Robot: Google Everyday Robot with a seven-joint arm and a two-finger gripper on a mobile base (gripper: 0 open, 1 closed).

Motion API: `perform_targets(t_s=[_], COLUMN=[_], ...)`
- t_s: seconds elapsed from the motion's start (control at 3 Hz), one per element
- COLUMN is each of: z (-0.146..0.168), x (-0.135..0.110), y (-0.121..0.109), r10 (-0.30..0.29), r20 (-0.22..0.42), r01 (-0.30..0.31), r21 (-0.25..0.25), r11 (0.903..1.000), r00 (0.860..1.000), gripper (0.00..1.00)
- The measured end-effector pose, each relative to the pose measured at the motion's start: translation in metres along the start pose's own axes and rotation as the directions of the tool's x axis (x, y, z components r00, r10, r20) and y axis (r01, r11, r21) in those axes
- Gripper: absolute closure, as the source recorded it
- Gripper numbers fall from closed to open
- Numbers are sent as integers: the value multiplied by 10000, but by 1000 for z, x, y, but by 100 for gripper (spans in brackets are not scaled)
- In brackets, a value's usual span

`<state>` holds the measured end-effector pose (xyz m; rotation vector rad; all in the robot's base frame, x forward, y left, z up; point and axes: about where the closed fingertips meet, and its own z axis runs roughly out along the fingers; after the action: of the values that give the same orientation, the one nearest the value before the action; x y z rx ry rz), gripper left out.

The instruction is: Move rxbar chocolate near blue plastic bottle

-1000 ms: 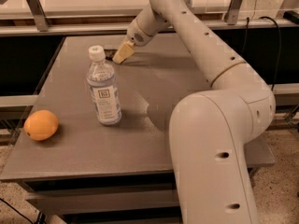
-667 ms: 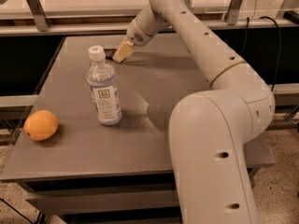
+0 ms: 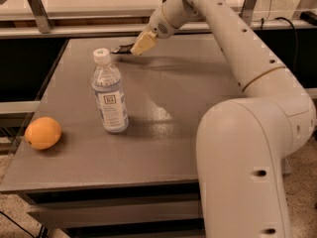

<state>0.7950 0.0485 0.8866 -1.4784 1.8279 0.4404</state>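
Observation:
The blue plastic bottle (image 3: 109, 94) stands upright at the left middle of the grey table (image 3: 188, 113); it is clear, with a white cap and a pale label. My gripper (image 3: 138, 44) is at the back of the table, behind and to the right of the bottle. Its pale fingers are shut on the rxbar chocolate (image 3: 121, 49), a thin dark bar that sticks out to the left of the fingertips. The bar is held just above the table top, behind the bottle cap.
A round orange fruit (image 3: 43, 132) lies near the table's left front edge. My arm reaches over the right side of the table, with its large body (image 3: 247, 172) at the front right. A metal rail (image 3: 74, 29) runs behind the table.
The gripper and the dark bar have moved slightly up and to the right. The bottle and the orange have not moved.

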Motion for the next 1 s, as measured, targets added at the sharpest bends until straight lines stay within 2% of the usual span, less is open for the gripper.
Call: perform_targets(t_s=[0.33,1.0], z=[-41,-92], x=[0,15], y=[5,41], r10=[-140,-373], r20=[398,760], r01=[136,369], r21=[111,65], r11=[9998,9993], r00=[9991,9964], gripper=[100,100])
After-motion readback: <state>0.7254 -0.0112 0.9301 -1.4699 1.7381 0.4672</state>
